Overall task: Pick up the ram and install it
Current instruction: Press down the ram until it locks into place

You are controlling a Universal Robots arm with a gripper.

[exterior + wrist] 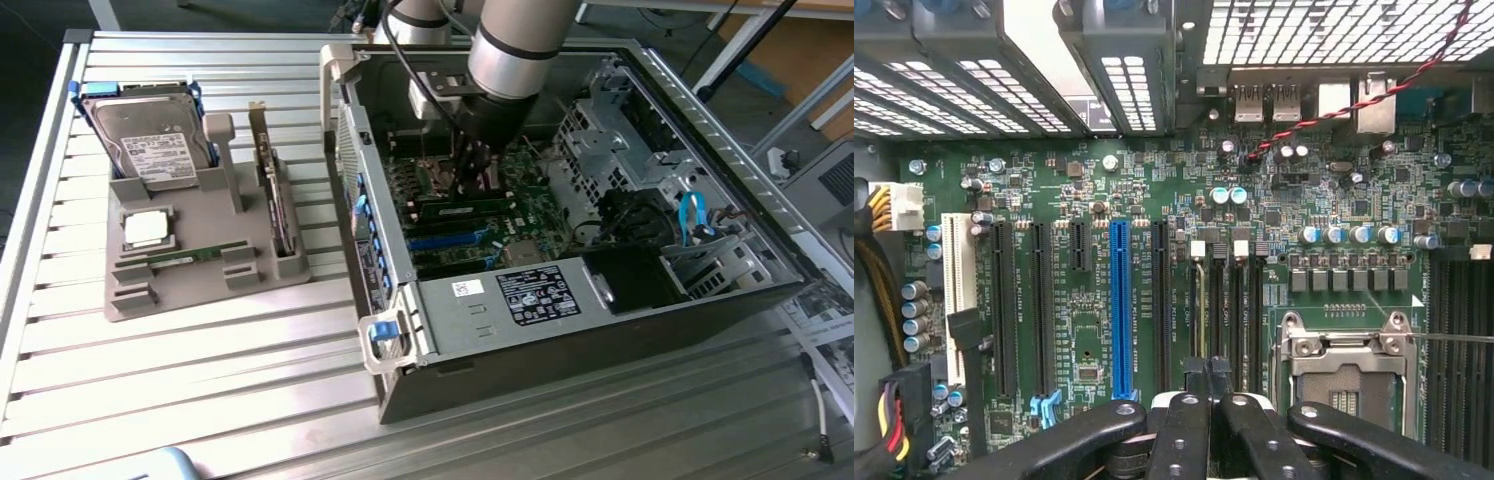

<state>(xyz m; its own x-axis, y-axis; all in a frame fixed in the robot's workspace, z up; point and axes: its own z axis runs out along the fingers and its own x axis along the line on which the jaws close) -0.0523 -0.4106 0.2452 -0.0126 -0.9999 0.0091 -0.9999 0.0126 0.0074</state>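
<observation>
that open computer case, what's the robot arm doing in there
The arm has reached down into the open computer case, with its claw shut just above the motherboard near the memory slots. In the wrist view nothing shows between the fingers over those slots. On the grey holder tray beside the case lie a hard drive, a processor chip, an upright card and a green stick.
</observation>
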